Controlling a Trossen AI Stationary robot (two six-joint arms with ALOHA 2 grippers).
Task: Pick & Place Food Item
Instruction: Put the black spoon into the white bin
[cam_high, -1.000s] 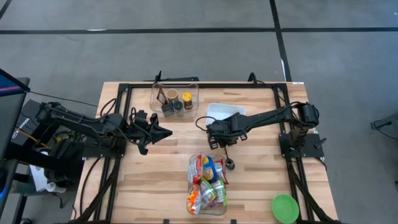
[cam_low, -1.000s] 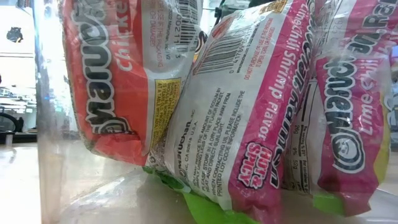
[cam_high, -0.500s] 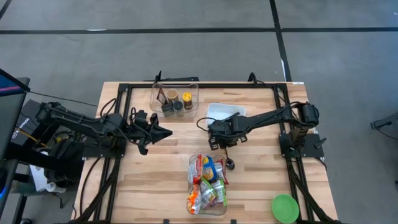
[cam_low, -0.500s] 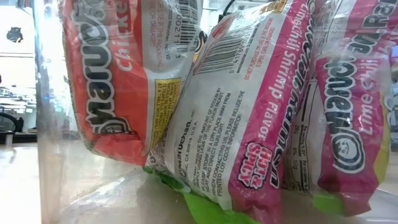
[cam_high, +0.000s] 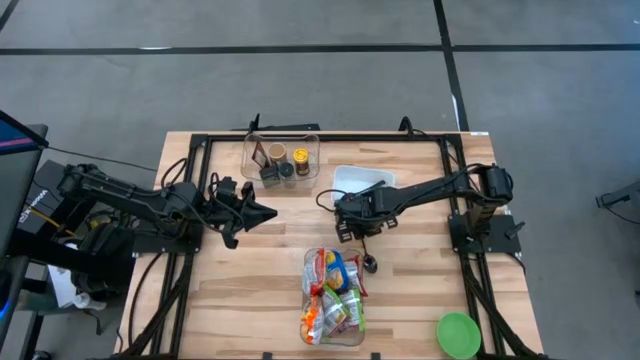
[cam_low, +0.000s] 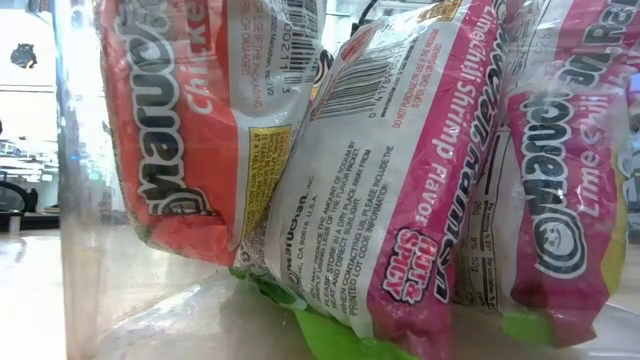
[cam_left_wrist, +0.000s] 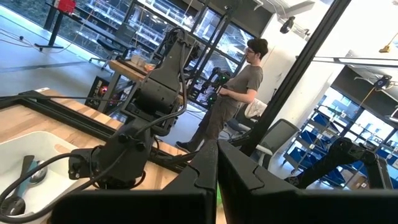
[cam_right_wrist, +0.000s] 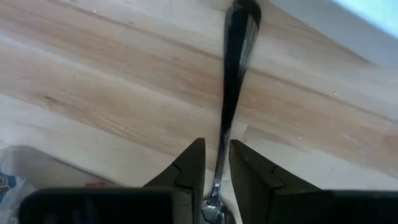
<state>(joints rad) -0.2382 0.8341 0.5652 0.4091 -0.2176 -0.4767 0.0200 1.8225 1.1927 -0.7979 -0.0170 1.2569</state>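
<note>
A clear bin (cam_high: 333, 298) near the table's middle front holds several ramen packets (cam_low: 400, 170), orange, pink and green. The packets fill the low view. My right gripper (cam_high: 350, 230) points down just beyond the bin's far end, part open over a slim dark utensil (cam_right_wrist: 231, 93). The utensil's round end (cam_high: 369, 263) shows on the gripper's near side. My left gripper (cam_high: 268, 212) hovers shut over the table's left half, pointing level toward the right arm, and holds nothing. My right gripper is part open over the dark utensil's thin handle (cam_right_wrist: 219, 163), not gripping it, coming from above with the fingers across it. The handle's free end (cam_right_wrist: 244, 12) reaches toward the white tray. The utensil rests on the table.
A white tray (cam_high: 362, 180) lies just beyond the right gripper. A clear box with small jars (cam_high: 280, 158) stands at the far middle. A green bowl (cam_high: 458, 335) sits at the near right corner. A person (cam_left_wrist: 239, 87) stands in the room beyond the table.
</note>
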